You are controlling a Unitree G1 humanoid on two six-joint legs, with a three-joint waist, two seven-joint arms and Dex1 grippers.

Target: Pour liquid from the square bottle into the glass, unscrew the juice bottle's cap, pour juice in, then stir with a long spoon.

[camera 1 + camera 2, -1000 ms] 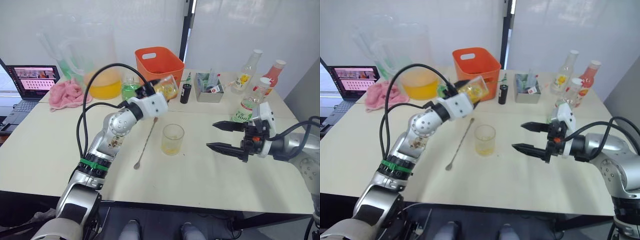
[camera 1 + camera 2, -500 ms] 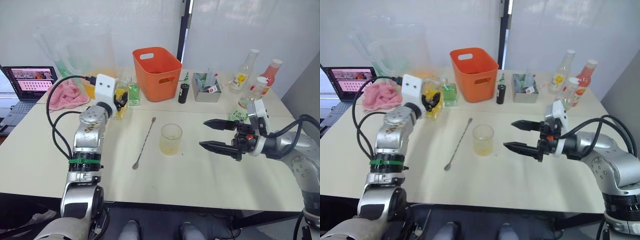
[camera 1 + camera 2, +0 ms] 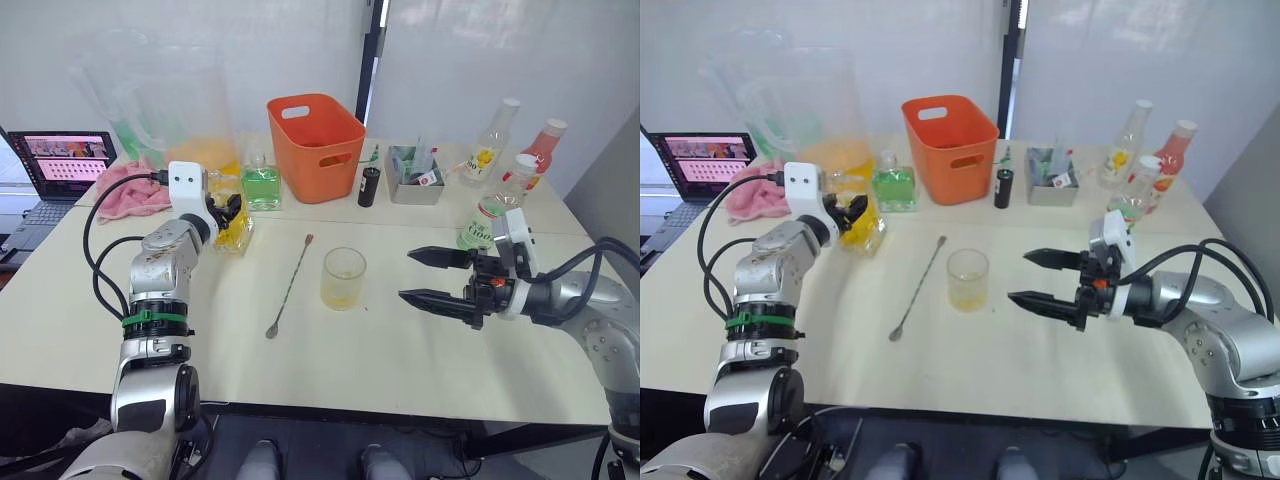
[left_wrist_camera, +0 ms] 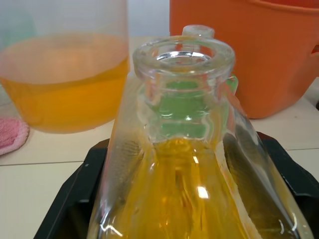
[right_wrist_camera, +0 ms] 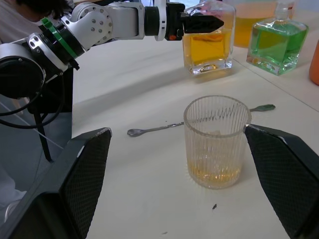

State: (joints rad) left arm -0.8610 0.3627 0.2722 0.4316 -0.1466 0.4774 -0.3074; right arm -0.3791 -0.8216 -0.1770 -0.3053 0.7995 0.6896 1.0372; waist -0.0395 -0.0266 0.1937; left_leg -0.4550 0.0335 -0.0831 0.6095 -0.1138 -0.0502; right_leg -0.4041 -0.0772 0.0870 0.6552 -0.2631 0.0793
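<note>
The square bottle (image 3: 235,225) stands upright on the table at the left, half full of yellow liquid, its neck (image 4: 183,55) open. My left gripper (image 3: 228,212) is shut on its shoulders, and one black finger (image 5: 202,23) shows across it. The glass (image 3: 343,278), with a little yellow liquid at the bottom, stands mid-table. The long spoon (image 3: 290,285) lies flat just left of it. My right gripper (image 3: 406,275) hovers open to the glass's right, pointing at it. The juice bottle (image 3: 483,215) with its white cap (image 3: 527,160) stands behind my right wrist.
At the back stand a big pitcher (image 3: 190,120) of orange liquid, a green bottle (image 3: 262,185), an orange bin (image 3: 315,130), a small black bottle (image 3: 370,187), a grey box (image 3: 418,170), a yellow-labelled bottle (image 3: 490,145) and a pink bottle (image 3: 548,145). A laptop (image 3: 65,160) and pink cloth (image 3: 130,190) are far left.
My left arm has swung the square bottle away from above the glass, back to the left, and brought it upright onto the table by the green bottle. The right gripper has barely moved.
</note>
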